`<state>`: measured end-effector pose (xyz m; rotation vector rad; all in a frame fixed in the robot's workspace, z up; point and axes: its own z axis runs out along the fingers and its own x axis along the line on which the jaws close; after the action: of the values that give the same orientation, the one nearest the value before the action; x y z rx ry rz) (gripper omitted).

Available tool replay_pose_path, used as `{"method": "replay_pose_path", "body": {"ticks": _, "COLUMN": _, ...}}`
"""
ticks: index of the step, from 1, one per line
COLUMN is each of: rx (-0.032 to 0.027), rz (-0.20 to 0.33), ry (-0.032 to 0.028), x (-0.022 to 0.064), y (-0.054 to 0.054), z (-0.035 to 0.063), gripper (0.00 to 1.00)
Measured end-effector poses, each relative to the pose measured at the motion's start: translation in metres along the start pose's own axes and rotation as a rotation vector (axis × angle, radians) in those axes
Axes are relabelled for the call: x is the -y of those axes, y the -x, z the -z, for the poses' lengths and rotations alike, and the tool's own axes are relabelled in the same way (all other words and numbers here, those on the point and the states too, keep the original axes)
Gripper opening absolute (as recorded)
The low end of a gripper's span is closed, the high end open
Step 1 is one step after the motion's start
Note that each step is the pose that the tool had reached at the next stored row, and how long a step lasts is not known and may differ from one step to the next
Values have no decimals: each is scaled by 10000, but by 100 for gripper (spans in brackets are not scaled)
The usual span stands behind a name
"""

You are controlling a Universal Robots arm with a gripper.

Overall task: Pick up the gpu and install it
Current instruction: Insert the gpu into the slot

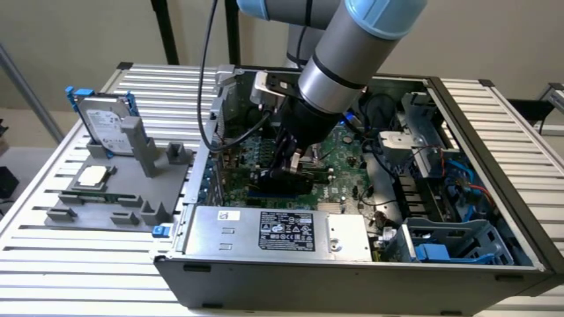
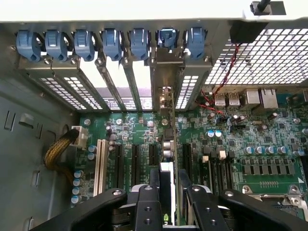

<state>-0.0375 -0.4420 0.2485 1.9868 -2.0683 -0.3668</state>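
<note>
My gripper (image 1: 287, 176) is down inside the open computer case (image 1: 352, 271), just above the green motherboard (image 1: 339, 148). In the wrist view the gripper (image 2: 167, 186) is shut on the gpu (image 2: 166, 144). The card appears edge-on between the two black fingers (image 2: 147, 202) and stands upright over the board. It lines up with a black expansion slot (image 2: 186, 159) region. Its silver end bracket (image 2: 166, 72) reaches the rear slot opening, under a blue latch (image 2: 167, 37). Whether the card's edge sits in the slot I cannot tell.
A row of blue latches (image 2: 110, 41) lines the case's rear wall. A white slot (image 2: 100, 166) and yellow cables (image 2: 57, 149) lie beside the card. Outside the case, a grey fixture (image 1: 115, 191) holds a blue-framed hard drive (image 1: 105, 122) and a CPU chip (image 1: 92, 175). The power supply (image 1: 273, 231) sits near the front.
</note>
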Motion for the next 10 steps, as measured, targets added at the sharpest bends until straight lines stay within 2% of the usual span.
{"method": "replay_pose_path", "body": {"ticks": 10, "rx": 11, "rz": 23, "ry": 46, "x": 8, "y": 1, "z": -20, "gripper": 26}}
